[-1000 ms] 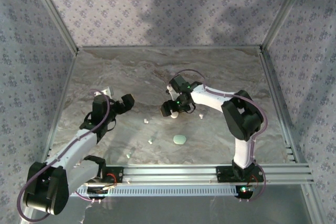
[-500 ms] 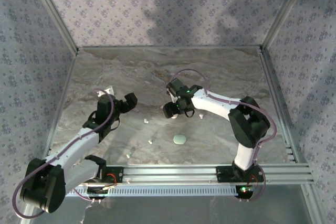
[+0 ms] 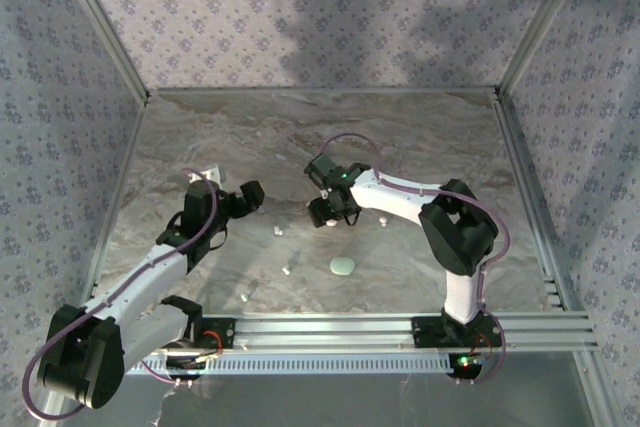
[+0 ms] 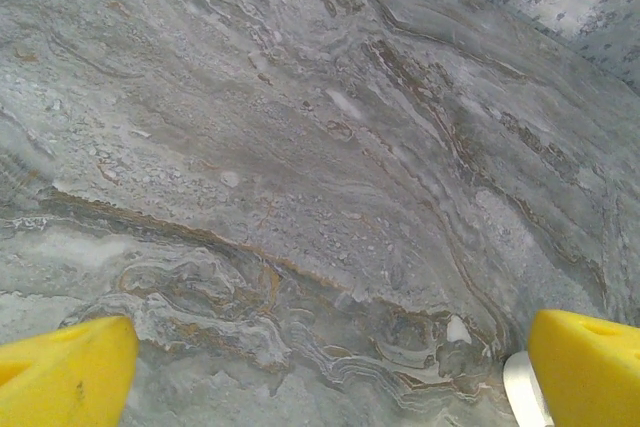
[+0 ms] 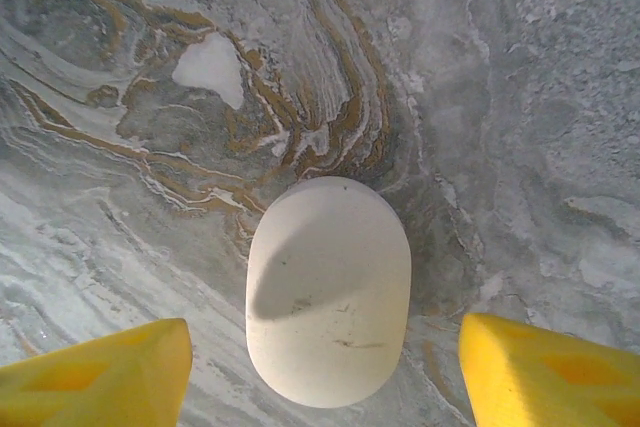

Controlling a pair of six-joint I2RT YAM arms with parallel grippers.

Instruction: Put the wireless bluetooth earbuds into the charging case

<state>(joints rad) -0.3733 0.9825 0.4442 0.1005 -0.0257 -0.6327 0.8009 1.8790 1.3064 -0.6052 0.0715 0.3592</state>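
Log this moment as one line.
left fingers: open over table | right fingers: open, straddling white case, no contact | earbuds: loose on table

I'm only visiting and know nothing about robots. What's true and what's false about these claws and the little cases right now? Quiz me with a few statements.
1. The white oval case lies between the right claw's yellow fingers. True.
2. Those fingers are squeezing the case. False: there is a gap on each side.
3. The left claw grips an earbud. False: it is wide open above the bare table.
4. A mint oval case lies apart from both claws. True.
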